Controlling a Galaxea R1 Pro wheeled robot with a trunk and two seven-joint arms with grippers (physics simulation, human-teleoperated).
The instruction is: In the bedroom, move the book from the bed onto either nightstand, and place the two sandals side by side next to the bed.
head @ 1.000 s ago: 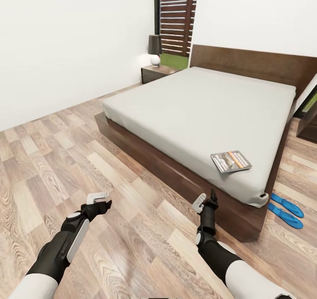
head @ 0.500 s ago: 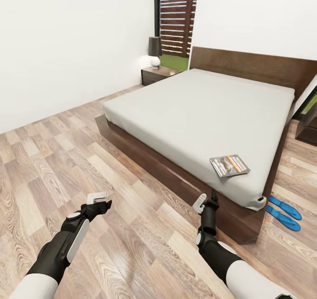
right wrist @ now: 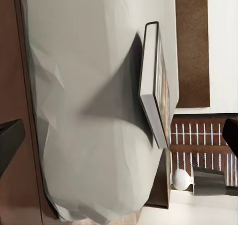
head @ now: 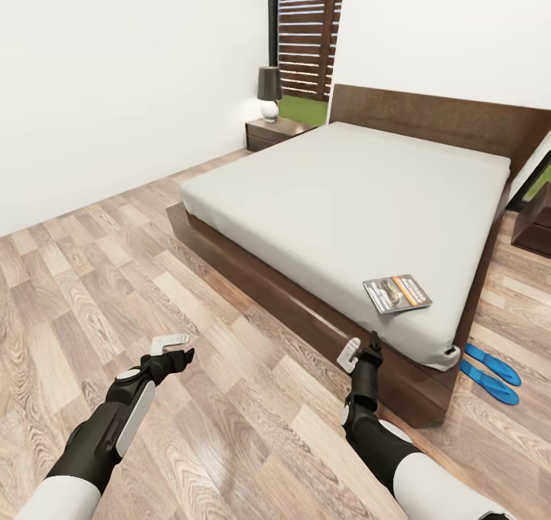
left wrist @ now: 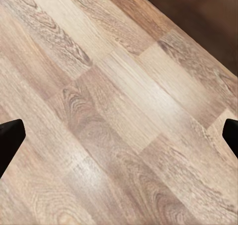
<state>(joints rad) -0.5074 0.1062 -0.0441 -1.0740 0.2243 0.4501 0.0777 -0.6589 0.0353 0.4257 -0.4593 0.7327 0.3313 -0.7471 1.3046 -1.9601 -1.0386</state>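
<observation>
Book lies flat on the bed near its front right corner. Two sandals sit side by side on the floor beside that corner. Right gripper, jaws spread, hovers just before the bed frame; left gripper, jaws spread, over bare planks.
</observation>
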